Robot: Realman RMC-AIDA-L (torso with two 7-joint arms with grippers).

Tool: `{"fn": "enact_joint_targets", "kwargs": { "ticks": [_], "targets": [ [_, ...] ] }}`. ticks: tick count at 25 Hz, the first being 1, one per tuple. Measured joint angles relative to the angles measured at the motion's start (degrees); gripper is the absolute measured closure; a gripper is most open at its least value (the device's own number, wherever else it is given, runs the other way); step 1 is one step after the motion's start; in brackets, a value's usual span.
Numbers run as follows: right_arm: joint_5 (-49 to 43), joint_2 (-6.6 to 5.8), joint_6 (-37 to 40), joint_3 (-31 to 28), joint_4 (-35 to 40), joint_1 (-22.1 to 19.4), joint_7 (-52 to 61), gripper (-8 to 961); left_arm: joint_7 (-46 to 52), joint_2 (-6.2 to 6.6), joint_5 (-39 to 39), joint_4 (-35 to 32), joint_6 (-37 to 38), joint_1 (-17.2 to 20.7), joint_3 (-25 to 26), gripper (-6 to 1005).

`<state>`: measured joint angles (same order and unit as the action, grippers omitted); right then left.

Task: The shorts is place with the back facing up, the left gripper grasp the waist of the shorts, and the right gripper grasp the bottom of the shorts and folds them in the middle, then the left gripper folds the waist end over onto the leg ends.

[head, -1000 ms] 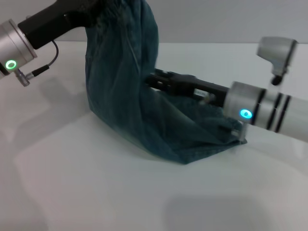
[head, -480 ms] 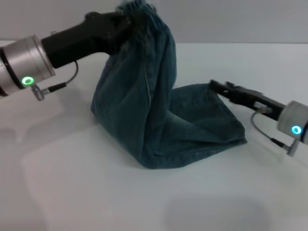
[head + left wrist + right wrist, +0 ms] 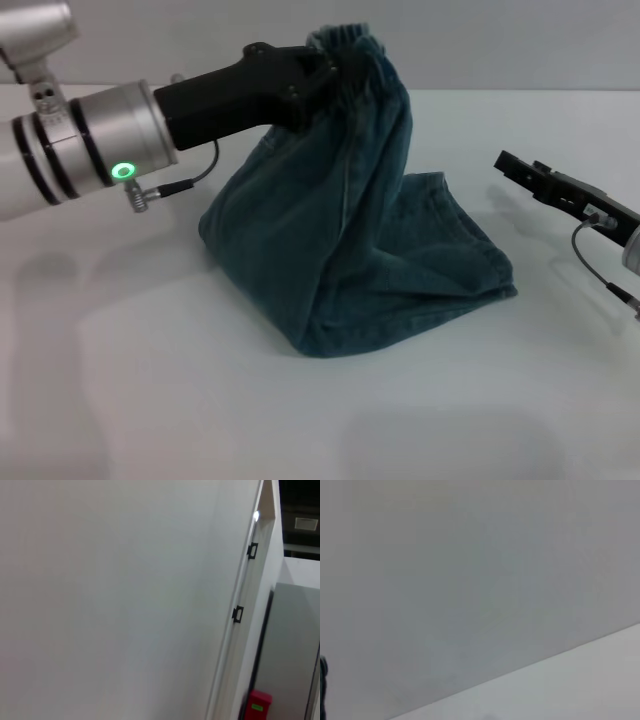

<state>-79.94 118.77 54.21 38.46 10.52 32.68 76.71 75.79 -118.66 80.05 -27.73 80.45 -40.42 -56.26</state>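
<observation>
The blue denim shorts point(image 3: 330, 230) stand half-lifted on the white table point(image 3: 150, 380) in the head view. My left gripper point(image 3: 322, 72) is shut on the gathered waist point(image 3: 352, 42) and holds it high above the middle of the table. From there the cloth drapes down to a fold lying on the table. The leg ends point(image 3: 455, 285) lie flat at the lower right of the pile. My right gripper point(image 3: 527, 176) hovers to the right of the shorts, apart from the cloth and holding nothing. The right wrist view shows only a sliver of the shorts at its left edge.
Bare white tabletop surrounds the shorts in front and on both sides. In the left wrist view there is only a pale wall, a door frame point(image 3: 245, 580) and a small red object point(image 3: 256, 706).
My left gripper has carried the waist to the right. My right gripper has come out from the shorts and drawn back to the right, away from the cloth.
</observation>
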Motion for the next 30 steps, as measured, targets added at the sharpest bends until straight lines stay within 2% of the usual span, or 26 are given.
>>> {"fn": "enact_joint_targets", "kwargs": {
  "ticks": [7,15,17,20,24,30],
  "targets": [
    [0.07,-0.04,-2.93,-0.91,0.51,-0.37,-0.31,293,-0.61,0.03,-6.62,0.00,-2.19,-0.42,-7.36,854],
    [0.15,-0.02,-3.52,-6.43,0.56,-0.97,-4.78,293,-1.05,0.06,-8.87,-0.20,-1.93,0.39,-7.93,522],
    [0.16,0.00,-2.43,-7.45,0.56,-1.06,-5.93,293,-2.58,0.16,-11.48,-0.42,-1.52,2.33,-7.98,439],
    [0.16,0.04,1.46,-7.70,0.61,-1.18,-8.23,293,-3.63,0.23,-12.88,-0.42,-1.14,3.52,-7.99,376],
    [-0.18,0.10,10.44,-6.87,0.08,-1.40,-14.24,293,-4.45,0.28,-13.97,-0.42,-0.94,4.79,-7.73,293],
    [-5.69,-0.07,23.75,1.40,0.71,-1.38,-18.92,293,-6.83,0.49,-17.43,-0.42,-0.91,8.40,-7.53,182]
  ]
}}
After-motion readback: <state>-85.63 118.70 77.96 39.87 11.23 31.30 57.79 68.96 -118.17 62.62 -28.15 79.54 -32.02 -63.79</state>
